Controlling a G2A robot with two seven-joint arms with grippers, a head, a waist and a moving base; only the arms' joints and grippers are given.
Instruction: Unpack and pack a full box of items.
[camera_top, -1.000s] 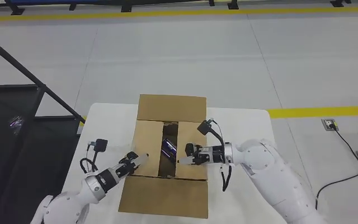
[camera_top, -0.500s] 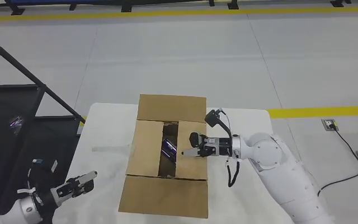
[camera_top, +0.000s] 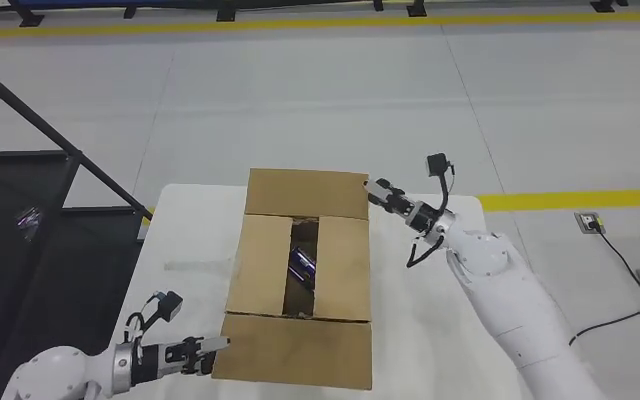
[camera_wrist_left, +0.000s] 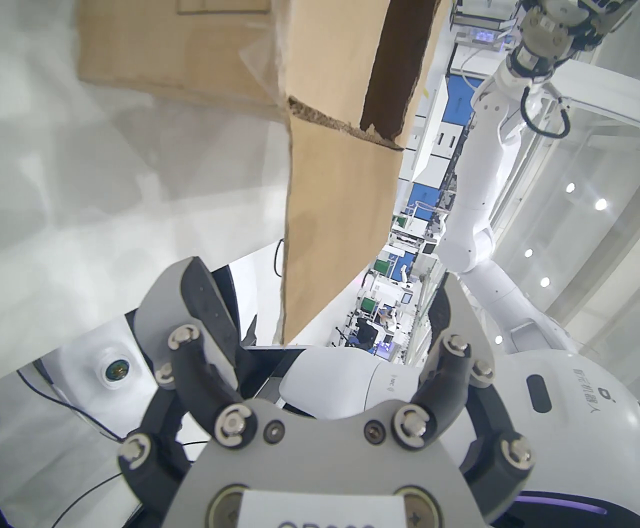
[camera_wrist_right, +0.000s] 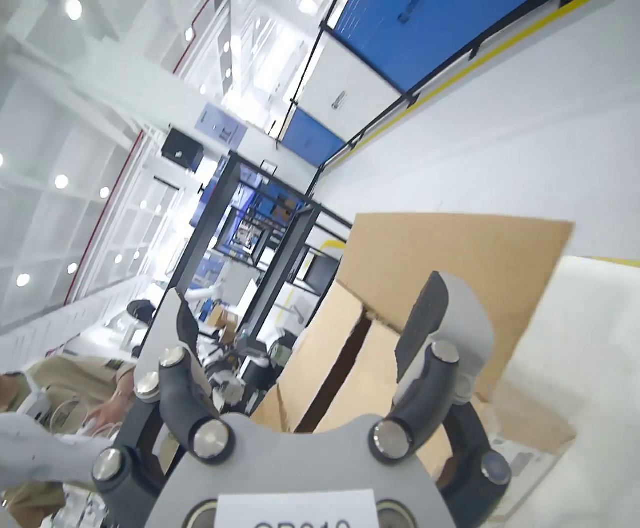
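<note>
One cardboard box (camera_top: 345, 265), one purple item (camera_top: 302, 263) inside, is seen; the left gripper (camera_top: 205, 350) and right gripper (camera_top: 378, 190) are held spread, empty.

The box (camera_top: 262, 265) is plain brown cardboard, dark in the gap between its flaps, where an item (camera_top: 302, 262) shows purple and black. It sits on a white counter (camera_top: 190, 235) over a pale grey floor (camera_top: 300, 90) crossed by yellow lines (camera_top: 540, 200). The left end effector (camera_top: 210, 347) and right end effector (camera_top: 376, 190) have white fingers (camera_wrist_right: 465, 310) with black pads (camera_wrist_right: 419, 317) and dark grey links (camera_wrist_right: 420, 405).
</note>
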